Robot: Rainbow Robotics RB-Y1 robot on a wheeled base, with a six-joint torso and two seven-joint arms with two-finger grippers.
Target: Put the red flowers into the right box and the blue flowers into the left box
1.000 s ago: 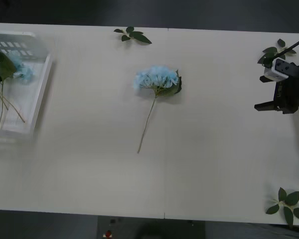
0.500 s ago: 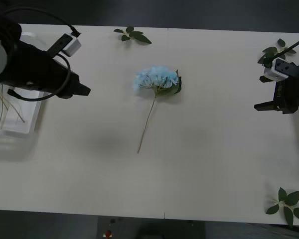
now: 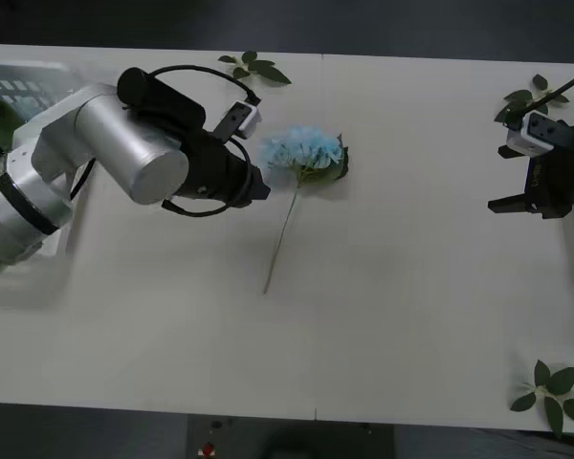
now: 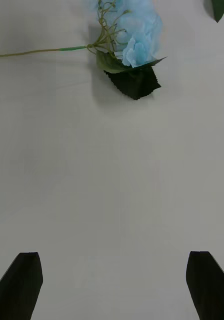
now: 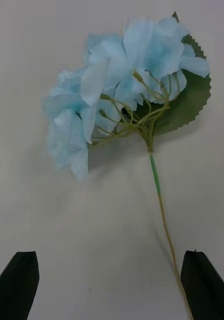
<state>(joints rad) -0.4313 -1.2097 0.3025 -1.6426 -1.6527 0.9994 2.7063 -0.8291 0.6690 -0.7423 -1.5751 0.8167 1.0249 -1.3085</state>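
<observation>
Black left pincer point(image 3: 258, 186) wide open beside blue flower point(image 3: 301, 151).

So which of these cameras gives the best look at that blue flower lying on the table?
The left wrist view: the blue flower appears close up, with petals, leaf and upper stem distinct. The front view shows it whole but small, just beyond the left gripper. The right wrist view catches it at the picture's edge, partly cut off.

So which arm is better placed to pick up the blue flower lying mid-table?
The left. The left gripper is open right beside the blue flower, stem within reach, and the left box is on that arm's side. The right gripper hangs open at the table's far right edge, well away from it.
</observation>
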